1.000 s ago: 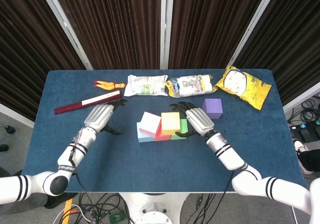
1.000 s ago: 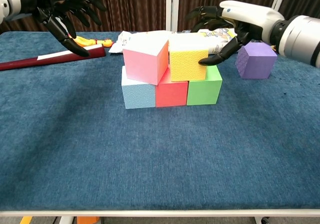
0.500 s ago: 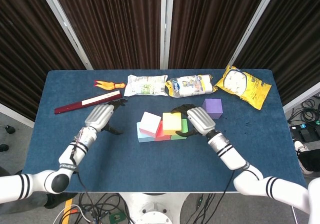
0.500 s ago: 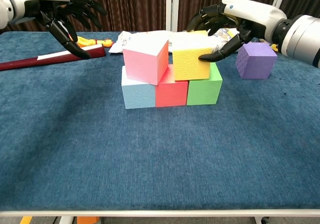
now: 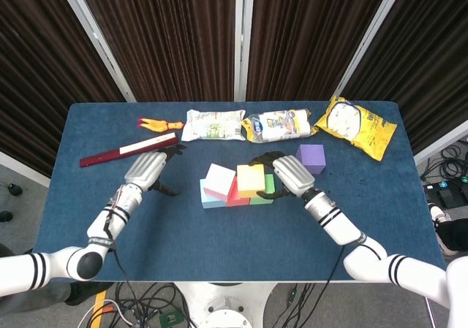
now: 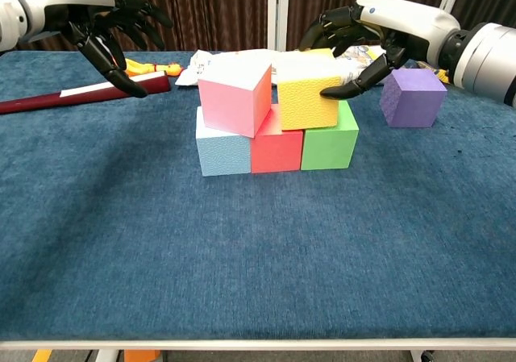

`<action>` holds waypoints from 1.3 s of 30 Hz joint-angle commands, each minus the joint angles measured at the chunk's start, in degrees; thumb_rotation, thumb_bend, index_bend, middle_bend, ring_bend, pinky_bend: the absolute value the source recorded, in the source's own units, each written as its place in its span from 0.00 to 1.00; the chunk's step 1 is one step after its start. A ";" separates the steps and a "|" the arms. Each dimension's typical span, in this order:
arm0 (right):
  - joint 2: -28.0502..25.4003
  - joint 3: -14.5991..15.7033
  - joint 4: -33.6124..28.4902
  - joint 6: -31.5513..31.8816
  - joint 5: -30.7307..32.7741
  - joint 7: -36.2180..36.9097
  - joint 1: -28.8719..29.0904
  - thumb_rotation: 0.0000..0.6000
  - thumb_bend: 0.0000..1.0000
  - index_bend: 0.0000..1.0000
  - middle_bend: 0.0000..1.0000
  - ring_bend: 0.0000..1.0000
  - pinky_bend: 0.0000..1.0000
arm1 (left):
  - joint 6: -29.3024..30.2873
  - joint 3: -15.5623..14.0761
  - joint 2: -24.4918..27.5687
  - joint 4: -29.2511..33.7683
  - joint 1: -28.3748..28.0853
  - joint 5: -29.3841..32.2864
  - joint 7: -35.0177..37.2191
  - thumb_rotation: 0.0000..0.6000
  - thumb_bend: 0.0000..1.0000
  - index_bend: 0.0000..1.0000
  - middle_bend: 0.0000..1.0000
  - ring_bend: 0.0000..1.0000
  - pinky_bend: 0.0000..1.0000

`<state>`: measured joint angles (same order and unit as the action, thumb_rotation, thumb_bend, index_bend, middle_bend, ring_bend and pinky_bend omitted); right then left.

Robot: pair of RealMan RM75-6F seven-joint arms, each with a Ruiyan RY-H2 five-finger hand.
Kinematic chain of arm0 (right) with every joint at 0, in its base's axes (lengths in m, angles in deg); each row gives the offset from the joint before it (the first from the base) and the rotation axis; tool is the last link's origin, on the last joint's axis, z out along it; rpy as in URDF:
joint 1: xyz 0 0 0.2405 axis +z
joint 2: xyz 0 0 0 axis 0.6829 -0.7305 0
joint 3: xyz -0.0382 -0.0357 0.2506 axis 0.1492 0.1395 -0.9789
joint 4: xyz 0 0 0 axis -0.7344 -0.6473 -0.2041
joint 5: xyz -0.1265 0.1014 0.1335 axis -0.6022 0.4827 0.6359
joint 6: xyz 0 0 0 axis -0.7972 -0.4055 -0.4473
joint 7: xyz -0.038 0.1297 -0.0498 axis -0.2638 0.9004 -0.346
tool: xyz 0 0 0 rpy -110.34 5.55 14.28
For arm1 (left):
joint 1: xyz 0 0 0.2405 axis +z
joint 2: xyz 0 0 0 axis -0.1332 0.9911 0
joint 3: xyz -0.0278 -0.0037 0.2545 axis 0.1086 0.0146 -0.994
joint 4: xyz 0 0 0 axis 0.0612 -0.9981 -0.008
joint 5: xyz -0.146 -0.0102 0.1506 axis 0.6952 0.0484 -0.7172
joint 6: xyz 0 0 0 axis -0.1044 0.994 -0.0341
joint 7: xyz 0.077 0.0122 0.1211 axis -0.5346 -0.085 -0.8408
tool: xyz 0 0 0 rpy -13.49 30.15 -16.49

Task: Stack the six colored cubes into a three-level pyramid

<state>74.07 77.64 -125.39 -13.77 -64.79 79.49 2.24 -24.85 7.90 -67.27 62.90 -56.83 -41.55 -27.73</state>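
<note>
Light blue point(image 6: 223, 151), red point(image 6: 276, 151) and green point(image 6: 330, 143) cubes form a row on the blue table. A pink cube point(image 6: 234, 96) sits tilted on the blue and red ones. The yellow cube point(image 6: 306, 97) rests slightly askew on the red and green ones. To the right the purple cube point(image 6: 412, 96) stands alone on the table. My right hand point(image 6: 363, 27) arches over the yellow cube, thumb tip touching its right edge and fingers curled behind it. My left hand point(image 6: 97, 11) hovers far left with fingers spread, holding nothing. From the head view, the right hand point(image 5: 287, 173) lies between the yellow cube point(image 5: 250, 178) and the purple cube point(image 5: 311, 157).
A dark red bar point(image 5: 128, 151) and an orange toy chicken point(image 5: 155, 124) lie at the back left. Two snack packets point(image 5: 213, 124) point(image 5: 281, 124) and a yellow bag point(image 5: 355, 127) line the far edge.
My right hand stayed at the yellow cube, which shifted a little right, leaving it slightly tilted. The left hand barely moved.
</note>
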 commanded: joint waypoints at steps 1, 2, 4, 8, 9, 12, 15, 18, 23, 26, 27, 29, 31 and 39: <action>0.29 0.40 0.88 -0.10 -0.54 1.04 0.48 1.00 0.13 0.30 0.35 0.22 0.22 | -0.12 0.11 -0.06 -0.15 0.00 -0.04 0.10 1.00 0.00 0.13 0.18 0.15 0.34; 0.34 0.51 1.02 -0.11 -0.66 1.33 0.55 1.00 0.13 0.30 0.34 0.22 0.22 | -0.16 0.16 -0.07 -0.21 -0.01 -0.09 0.13 1.00 0.00 0.13 0.18 0.15 0.34; 0.43 0.77 1.37 -0.07 -0.86 1.61 0.67 1.00 0.13 0.30 0.34 0.22 0.22 | -0.17 0.20 -0.11 -0.36 0.03 -0.14 0.16 1.00 0.00 0.13 0.18 0.15 0.34; 0.28 1.19 1.56 -0.51 -0.74 1.91 0.84 1.00 0.13 0.28 0.33 0.21 0.22 | -0.27 0.40 -0.19 -0.71 0.03 -0.08 0.27 1.00 0.00 0.13 0.18 0.15 0.34; 0.13 1.32 1.53 -0.72 -0.73 1.77 0.90 1.00 0.13 0.26 0.32 0.19 0.20 | -0.36 0.42 -0.18 -0.76 0.01 -0.04 0.29 1.00 0.00 0.13 0.18 0.15 0.34; -0.53 1.74 0.99 -1.79 -0.34 1.22 1.14 1.00 0.13 0.16 0.26 0.12 0.12 | -0.73 0.49 -0.25 -1.14 -0.14 0.16 0.22 1.00 0.00 0.13 0.18 0.14 0.34; -1.10 2.07 0.38 -2.26 -0.13 0.67 1.18 1.00 0.13 0.05 0.19 0.05 0.03 | -0.80 0.48 -0.40 -1.32 -0.16 0.19 0.18 1.00 0.00 0.13 0.18 0.13 0.34; -1.55 2.18 -0.34 -1.97 -0.06 0.33 0.99 1.00 0.13 0.00 0.12 0.01 0.00 | -1.07 0.68 -0.59 -1.79 -0.25 0.25 0.44 1.00 0.00 0.13 0.18 0.13 0.34; -4.17 2.15 -3.32 -0.02 -0.72 0.08 0.17 1.00 0.13 0.00 0.06 0.00 0.00 | -2.58 1.28 -0.76 -2.69 -0.41 -0.59 2.11 1.00 0.00 0.13 0.18 0.13 0.33; -7.39 1.77 -6.55 2.56 -1.13 0.08 -1.16 1.00 0.13 0.00 0.05 0.00 0.00 | -4.24 1.54 -0.64 -3.37 -0.47 -2.13 3.76 1.00 0.00 0.13 0.18 0.13 0.33; -8.47 1.58 -7.53 3.47 -1.14 0.03 -1.67 1.00 0.13 0.00 0.05 0.00 0.00 | -4.71 1.69 -0.64 -3.53 -0.45 -2.88 4.47 1.00 0.00 0.13 0.18 0.13 0.32; -10.98 1.13 -9.59 5.42 -0.84 -0.39 -2.96 1.00 0.13 0.00 0.05 0.00 0.00 | -5.96 1.73 -0.80 -4.22 -0.44 -4.61 5.92 1.00 0.00 0.13 0.18 0.13 0.31; -13.22 0.72 -11.36 7.11 -0.34 -0.67 -4.24 1.00 0.12 0.00 0.05 0.00 0.00 | -7.28 1.79 -1.17 -4.95 -0.62 -6.36 7.29 1.00 0.00 0.13 0.18 0.13 0.31; -16.75 0.42 -13.44 10.40 1.04 -0.09 -7.60 1.00 0.12 0.00 0.06 0.00 0.00 | -10.73 3.07 -3.07 -6.99 -2.23 -9.85 11.32 1.00 0.00 0.13 0.18 0.13 0.30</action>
<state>57.43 78.05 -138.76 -3.49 -63.86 79.29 -5.22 -35.15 10.73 -69.99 56.27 -58.73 -50.98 -16.85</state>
